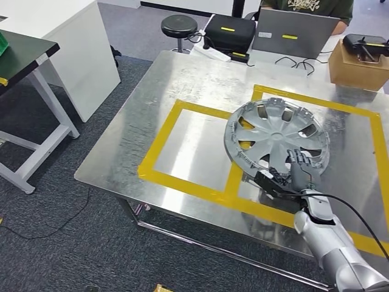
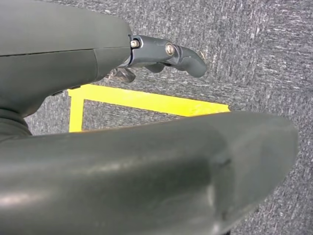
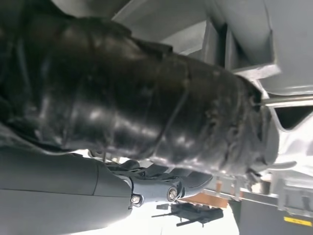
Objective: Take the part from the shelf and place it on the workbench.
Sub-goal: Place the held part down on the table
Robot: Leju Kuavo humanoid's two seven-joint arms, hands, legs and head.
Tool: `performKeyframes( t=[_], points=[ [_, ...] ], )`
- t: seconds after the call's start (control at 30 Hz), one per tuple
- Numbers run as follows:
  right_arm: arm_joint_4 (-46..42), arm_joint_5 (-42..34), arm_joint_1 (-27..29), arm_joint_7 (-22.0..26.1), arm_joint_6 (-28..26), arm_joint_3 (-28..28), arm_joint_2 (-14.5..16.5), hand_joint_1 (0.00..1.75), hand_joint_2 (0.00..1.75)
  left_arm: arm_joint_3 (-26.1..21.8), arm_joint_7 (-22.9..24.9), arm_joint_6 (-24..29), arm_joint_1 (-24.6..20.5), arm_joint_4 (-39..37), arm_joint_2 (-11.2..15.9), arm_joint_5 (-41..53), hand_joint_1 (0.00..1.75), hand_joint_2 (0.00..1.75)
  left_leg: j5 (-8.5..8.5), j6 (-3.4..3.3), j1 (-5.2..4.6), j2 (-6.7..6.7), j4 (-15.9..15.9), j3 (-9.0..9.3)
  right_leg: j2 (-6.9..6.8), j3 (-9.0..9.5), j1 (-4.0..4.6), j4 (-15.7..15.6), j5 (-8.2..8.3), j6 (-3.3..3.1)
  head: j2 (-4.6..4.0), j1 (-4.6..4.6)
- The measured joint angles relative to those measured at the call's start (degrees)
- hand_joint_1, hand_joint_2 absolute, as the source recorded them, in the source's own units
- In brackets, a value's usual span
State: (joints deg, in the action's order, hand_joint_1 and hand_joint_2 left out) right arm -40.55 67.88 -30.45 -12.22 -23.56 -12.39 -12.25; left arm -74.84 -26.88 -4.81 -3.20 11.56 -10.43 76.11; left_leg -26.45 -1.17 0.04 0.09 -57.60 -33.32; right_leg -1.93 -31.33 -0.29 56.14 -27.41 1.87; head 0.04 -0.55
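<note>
Hubcap (image 1: 276,134) tilted on desk (image 1: 192,85), right of frame; right hand (image 1: 296,170) grips its near rim. Left hand (image 2: 162,51) fingers: cannot tell.

The silver wheel cover (image 1: 276,137) rests tilted on the metal workbench (image 1: 192,91), straddling the yellow tape frame (image 1: 183,179), with its near rim raised. The right hand (image 1: 300,167) grips that near rim, fingers laid over the face. A laptop (image 1: 293,33) and cardboard box (image 1: 355,67) stand at the far edge.
</note>
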Motion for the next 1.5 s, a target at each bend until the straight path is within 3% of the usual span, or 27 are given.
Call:
performKeyframes(
  t=[0.47,0.7,1.5],
  points=[
    [0.1,3.5,-2.2,-1.9,6.9,-0.1,-2.5,0.00,0.00,-0.1,-0.2,0.0,0.0,0.0,0.0,0.0,0.00,0.00,0.05,0.00,0.02,0.00,0.0,0.00,0.00,0.00,0.02,0.0,0.01,0.00,0.00,0.00],
    [1.3,5.2,-4.5,-2.3,11.2,-0.3,-6.7,0.00,0.00,-0.1,-0.4,0.0,0.0,0.0,0.0,0.0,0.00,0.00,0.07,-0.03,-0.02,-0.01,0.0,0.00,-0.03,0.04,0.00,0.0,0.02,0.03,0.00,0.01],
    [8.0,7.3,-6.1,-1.5,16.0,-0.4,-16.8,0.00,0.00,-0.2,-0.8,0.3,-0.1,0.0,0.3,-0.5,0.00,0.00,0.08,-0.05,-0.03,-0.10,0.0,0.01,-0.14,0.09,-0.02,0.0,0.03,0.06,0.00,0.01]
  ],
)
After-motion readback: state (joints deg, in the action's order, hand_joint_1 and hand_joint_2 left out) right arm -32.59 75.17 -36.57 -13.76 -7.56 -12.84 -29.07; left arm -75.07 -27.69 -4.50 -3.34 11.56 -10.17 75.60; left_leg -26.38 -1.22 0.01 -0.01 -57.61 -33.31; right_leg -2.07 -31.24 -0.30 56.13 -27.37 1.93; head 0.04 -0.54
